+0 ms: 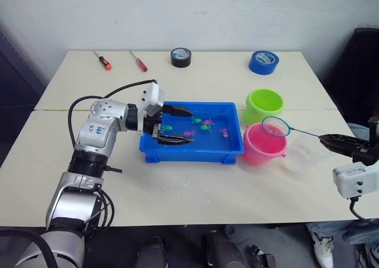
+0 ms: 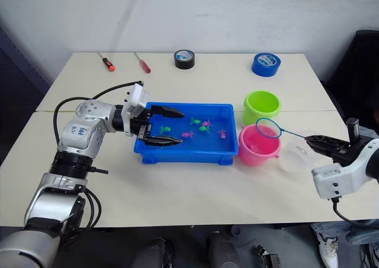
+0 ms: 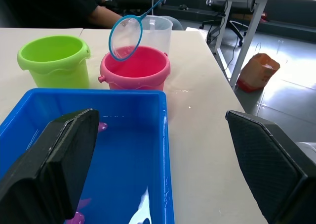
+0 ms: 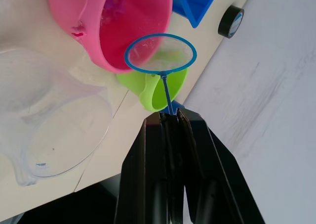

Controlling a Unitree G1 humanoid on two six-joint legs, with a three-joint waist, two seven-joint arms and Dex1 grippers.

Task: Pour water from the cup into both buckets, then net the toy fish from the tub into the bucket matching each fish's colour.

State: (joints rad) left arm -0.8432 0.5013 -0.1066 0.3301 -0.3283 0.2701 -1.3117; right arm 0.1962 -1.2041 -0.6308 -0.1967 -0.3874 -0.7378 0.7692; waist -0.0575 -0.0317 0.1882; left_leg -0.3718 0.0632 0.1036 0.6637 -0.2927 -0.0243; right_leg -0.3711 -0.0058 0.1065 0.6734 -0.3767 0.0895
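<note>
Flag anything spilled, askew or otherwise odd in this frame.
Little stands out. Some water glistens on the table just outside the tub, near the pink bucket: a small spill, apparently. Both buckets and the cup stand upright. The right gripper holds the net over the pink bucket; the left gripper is open at the tub.

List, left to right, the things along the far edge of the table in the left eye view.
Orange-handled screwdriver → red-handled screwdriver → black tape roll → blue tape roll.
</note>
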